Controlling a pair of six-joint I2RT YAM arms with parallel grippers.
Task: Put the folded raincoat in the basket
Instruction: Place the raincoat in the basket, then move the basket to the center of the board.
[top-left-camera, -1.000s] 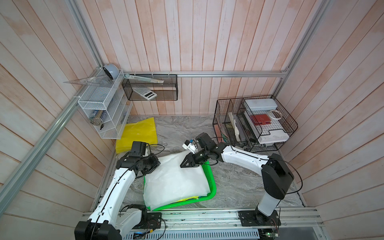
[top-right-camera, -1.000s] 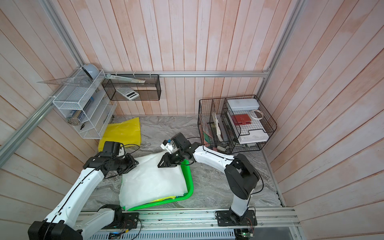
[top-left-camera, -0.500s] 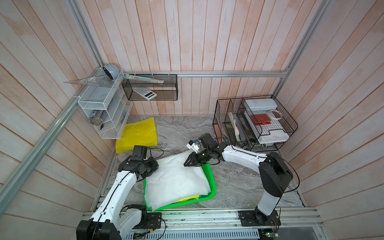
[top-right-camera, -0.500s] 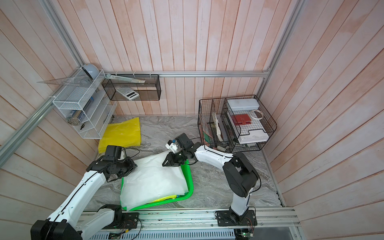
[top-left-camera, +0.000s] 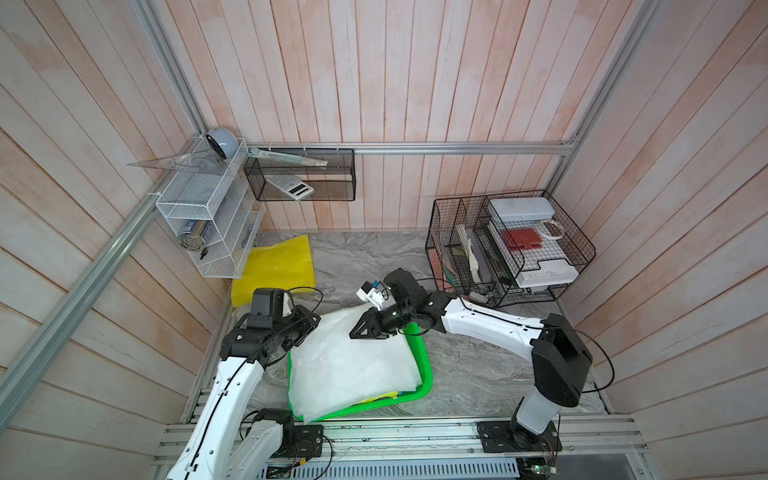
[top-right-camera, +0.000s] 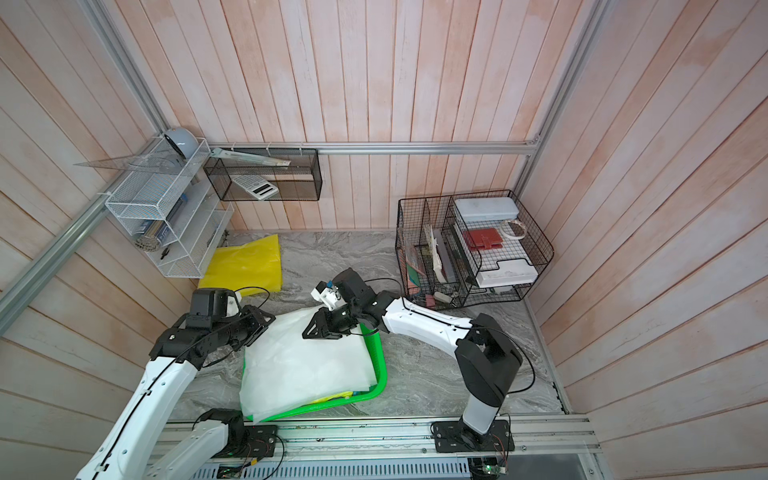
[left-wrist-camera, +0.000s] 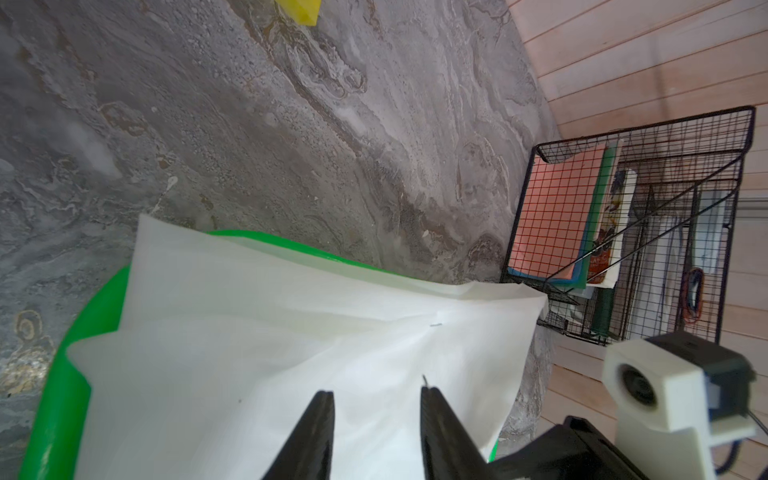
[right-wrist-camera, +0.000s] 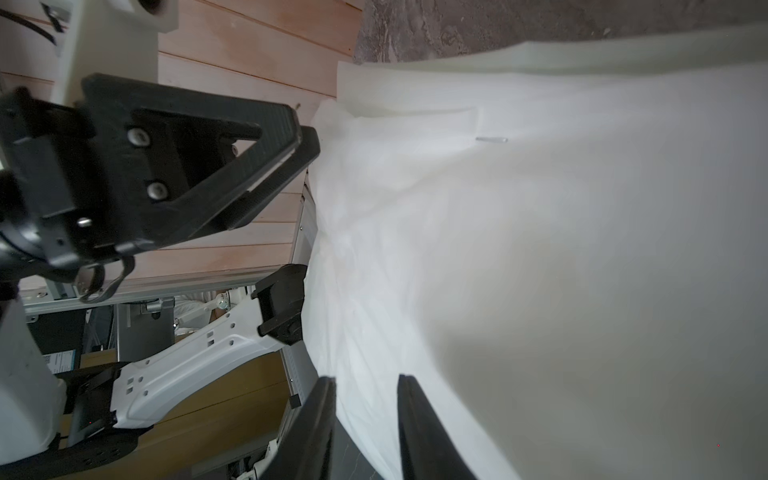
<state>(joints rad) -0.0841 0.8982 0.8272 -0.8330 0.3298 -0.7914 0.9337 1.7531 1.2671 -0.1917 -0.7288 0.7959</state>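
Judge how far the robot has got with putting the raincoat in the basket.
Done: the raincoat lies across the basket. In hand: the right hand holds nothing, its fingers parted near one far corner; the left hand is open at the other far corner. Left: one edge overhangs the rim, so tuck it in.

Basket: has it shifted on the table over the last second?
No. In both top views the basket keeps its right rim and front corner where they were against the front rail.
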